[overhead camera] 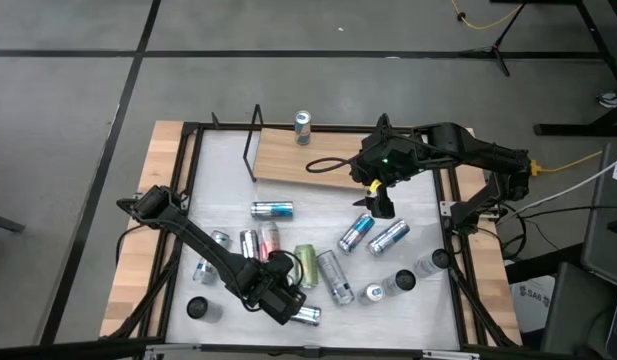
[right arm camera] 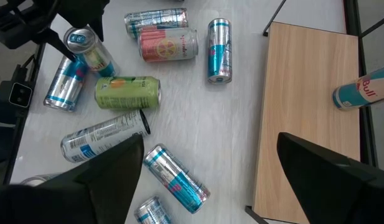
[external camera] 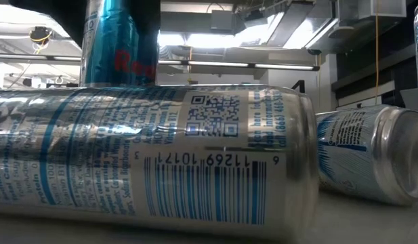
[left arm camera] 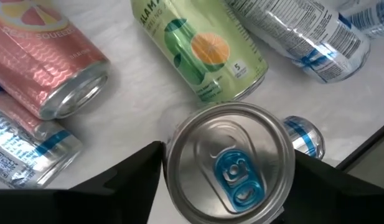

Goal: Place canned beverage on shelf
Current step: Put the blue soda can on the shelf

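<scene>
- Closest to the near edge of the table, the left gripper (overhead camera: 288, 302) is down among the scattered cans, its two dark fingers (left arm camera: 126, 180) flanking an upright silver can (left arm camera: 229, 162) with a blue pull tab. The fingers sit right beside the can's sides, but I cannot tell whether they actually press it or are just parted around it.
- Just past that can lies a green can (left arm camera: 198, 46) with a citrus picture, on its side, and next to it a pink can (left arm camera: 45, 59), also on its side (several silver and blue ones lie around them too).
- Near the table's middle, a blue and silver can (overhead camera: 272, 209) lies by itself on the white surface.
- The right gripper (overhead camera: 378, 200) hovers above the table by the near edge of the shelf, fingers spread wide and nothing between them; two blue cans (overhead camera: 356, 233) lie just below it.
- At the far side stands the shelf (overhead camera: 308, 160), a light wooden board with a black wire frame at its left end.
- One canned beverage (overhead camera: 303, 125) already stands upright at the shelf's back edge, apart from both grippers.
</scene>
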Tool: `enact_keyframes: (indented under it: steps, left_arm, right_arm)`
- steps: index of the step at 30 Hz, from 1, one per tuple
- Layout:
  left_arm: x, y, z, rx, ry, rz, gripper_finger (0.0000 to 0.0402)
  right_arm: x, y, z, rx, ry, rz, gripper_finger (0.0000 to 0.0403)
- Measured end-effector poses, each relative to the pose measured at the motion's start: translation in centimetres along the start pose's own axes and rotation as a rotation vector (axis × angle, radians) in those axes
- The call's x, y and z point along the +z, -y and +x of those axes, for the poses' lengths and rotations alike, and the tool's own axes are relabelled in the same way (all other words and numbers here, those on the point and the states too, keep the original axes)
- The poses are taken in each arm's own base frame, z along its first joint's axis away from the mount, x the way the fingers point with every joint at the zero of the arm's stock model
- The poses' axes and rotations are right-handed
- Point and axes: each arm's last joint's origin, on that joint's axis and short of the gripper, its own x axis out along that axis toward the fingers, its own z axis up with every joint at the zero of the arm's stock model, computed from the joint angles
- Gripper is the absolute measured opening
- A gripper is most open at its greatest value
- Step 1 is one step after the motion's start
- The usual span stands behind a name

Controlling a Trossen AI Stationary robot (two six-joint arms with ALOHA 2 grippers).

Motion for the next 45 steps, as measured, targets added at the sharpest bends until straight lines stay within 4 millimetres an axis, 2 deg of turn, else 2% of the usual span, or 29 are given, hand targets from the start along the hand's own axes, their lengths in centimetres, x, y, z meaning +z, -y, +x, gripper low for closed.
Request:
enact_keyframes:
  steps: [5, 10, 17, 26, 32, 45]
  left_arm:
    - [0.0, 0.0, 0.0, 0.001, 0.009, 0.042, 0.0227]
    - [0.4, 0.0, 0.1, 0.004, 0.029, 0.1, 0.0225]
    - [1.9, 0.0, 0.1, 0.009, 0.0, 0.224, 0.0225]
    - [6.1, 0.2, -2.7, 0.031, 0.027, 0.399, 0.0225]
    - [9.3, -0.2, -5.3, -0.003, 0.076, 0.482, 0.0228]
    - [17.0, -4.0, -9.3, -0.026, 0.148, 0.619, 0.0228]
  right_arm:
    - [0.0, 0.0, 0.0, 0.0, 0.0, 0.0, 0.0358]
    - [0.0, 0.0, 0.0, 0.0, 0.0, 0.0, 0.0358]
    - [0.0, 0.0, 0.0, 0.0, 0.0, 0.0, 0.0358]
    - [0.0, 0.0, 0.0, 0.0, 0.0, 0.0, 0.0358]
    - [0.0, 0.0, 0.0, 0.0, -0.003, 0.0, 0.0358]
    - [-0.3, -0.1, -0.9, -0.002, 0.016, -0.011, 0.0358]
